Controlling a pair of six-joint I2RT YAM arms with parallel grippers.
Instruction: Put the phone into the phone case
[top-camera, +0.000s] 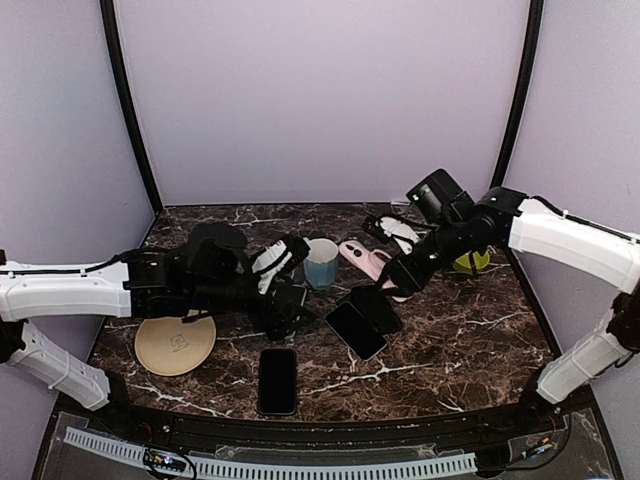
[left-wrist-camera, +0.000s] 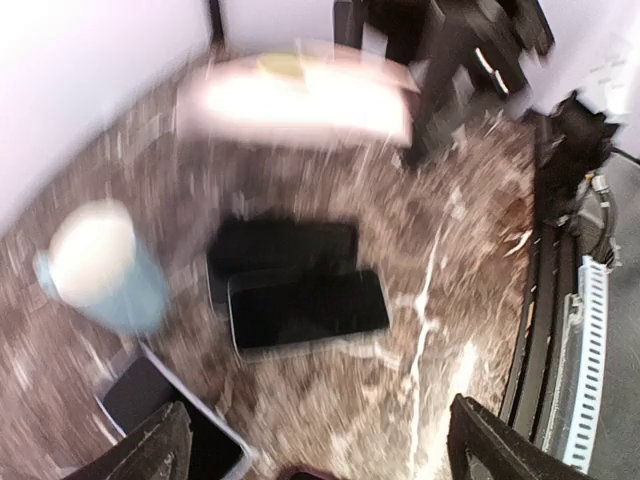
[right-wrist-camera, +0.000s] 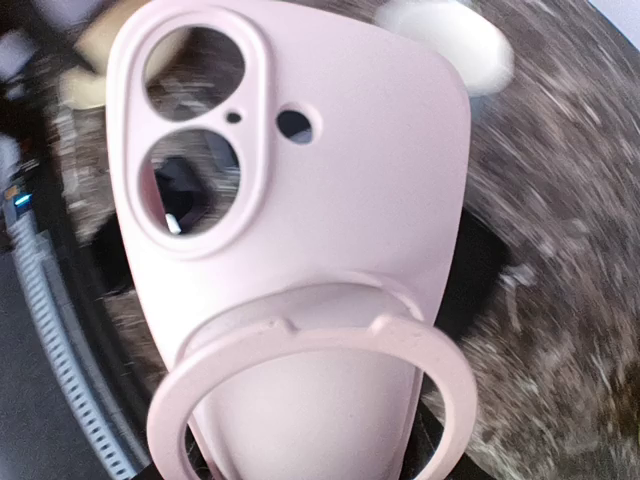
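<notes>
right end effector (top-camera: 398, 277) holds the pink phone case (right-wrist-camera: 300, 200), which hides its fingers. left end effector (left-wrist-camera: 320, 450) gapes wide, tips cut off, view blurred. phone (top-camera: 356, 330) lies on the bench (top-camera: 460, 335).

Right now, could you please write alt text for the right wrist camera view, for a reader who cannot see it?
A pink phone case fills the frame, sharp and close, back toward the camera, with two round lens cut-outs upper left and a pink ring at the bottom. Behind it, the dark marbled table and a pale cup are blurred.
</notes>
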